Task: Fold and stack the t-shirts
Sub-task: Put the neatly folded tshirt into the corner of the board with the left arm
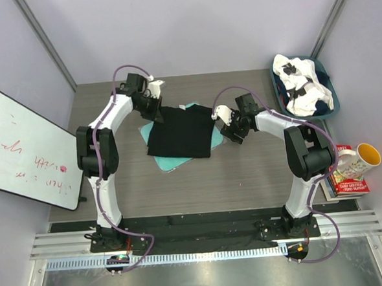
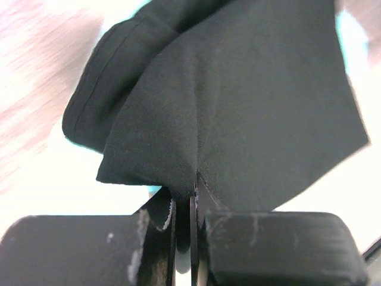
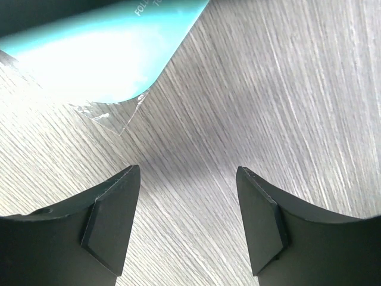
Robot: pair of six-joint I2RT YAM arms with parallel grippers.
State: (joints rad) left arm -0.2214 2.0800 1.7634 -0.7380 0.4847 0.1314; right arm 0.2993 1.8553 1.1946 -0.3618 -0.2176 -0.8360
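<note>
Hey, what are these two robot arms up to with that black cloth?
The left gripper is shut on an edge of the black cloth t-shirt, which lies partly folded on a flat teal plastic board on the wood-grain table. The right gripper is open over bare table beside the board, holding nothing. A crumpled white t-shirt with black patches waits in the blue bin.

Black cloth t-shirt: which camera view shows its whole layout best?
The top external view: the whole black cloth t-shirt shows, lying on the flat teal plastic board. The left wrist view shows only a part of it, pinched at the edge in the left hand. The right wrist view shows mostly board and grey wood-grain table.
</note>
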